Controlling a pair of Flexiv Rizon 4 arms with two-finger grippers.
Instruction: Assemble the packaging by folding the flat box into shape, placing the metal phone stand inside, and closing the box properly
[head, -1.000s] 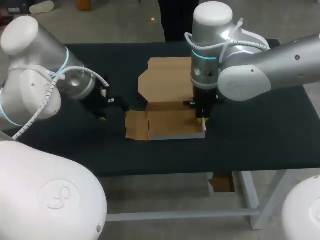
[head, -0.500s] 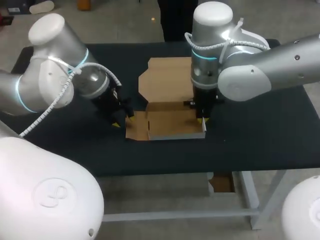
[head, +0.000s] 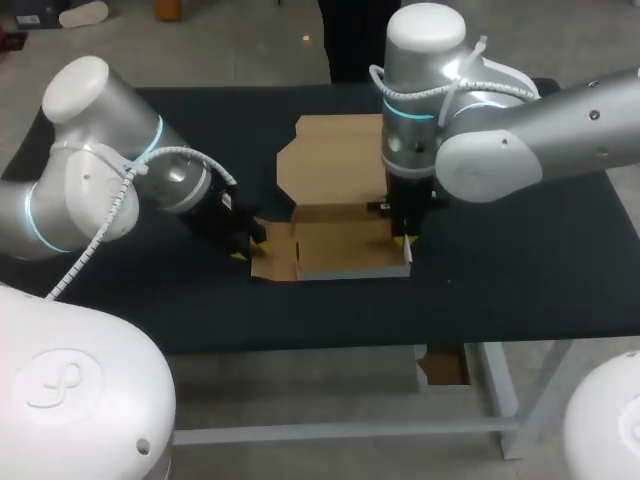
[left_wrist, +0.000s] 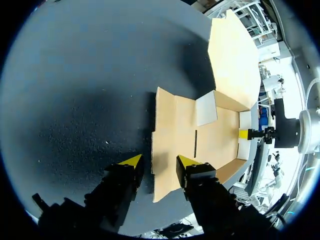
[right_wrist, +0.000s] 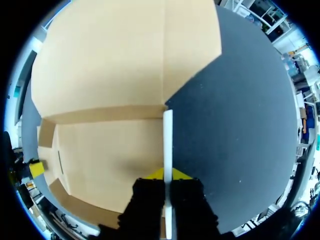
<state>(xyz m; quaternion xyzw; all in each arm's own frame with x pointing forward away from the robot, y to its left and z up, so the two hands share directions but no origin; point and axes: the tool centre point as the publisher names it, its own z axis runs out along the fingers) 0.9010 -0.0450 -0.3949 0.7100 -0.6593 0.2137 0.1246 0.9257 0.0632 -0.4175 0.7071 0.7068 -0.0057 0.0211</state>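
Note:
The brown cardboard box (head: 340, 250) lies half folded in the middle of the black table, its lid (head: 330, 160) flat behind it. In the left wrist view my left gripper (left_wrist: 159, 162) stands open at the box's left flap (left_wrist: 167, 150), with the flap's near edge in the gap between the fingers. In the head view the left gripper (head: 243, 243) is at the box's left end. My right gripper (right_wrist: 167, 175) is shut on the box's upright white-edged right wall (right_wrist: 167, 135); in the head view the right gripper (head: 402, 238) points straight down. No phone stand shows.
The black table (head: 520, 260) has bare room to the right of the box and along its front edge. My two arms come in low over the table from either side of the box.
My left arm has swung right, up to the box's left flap, and its fingers have drawn closer together. The right arm and the box have not moved.

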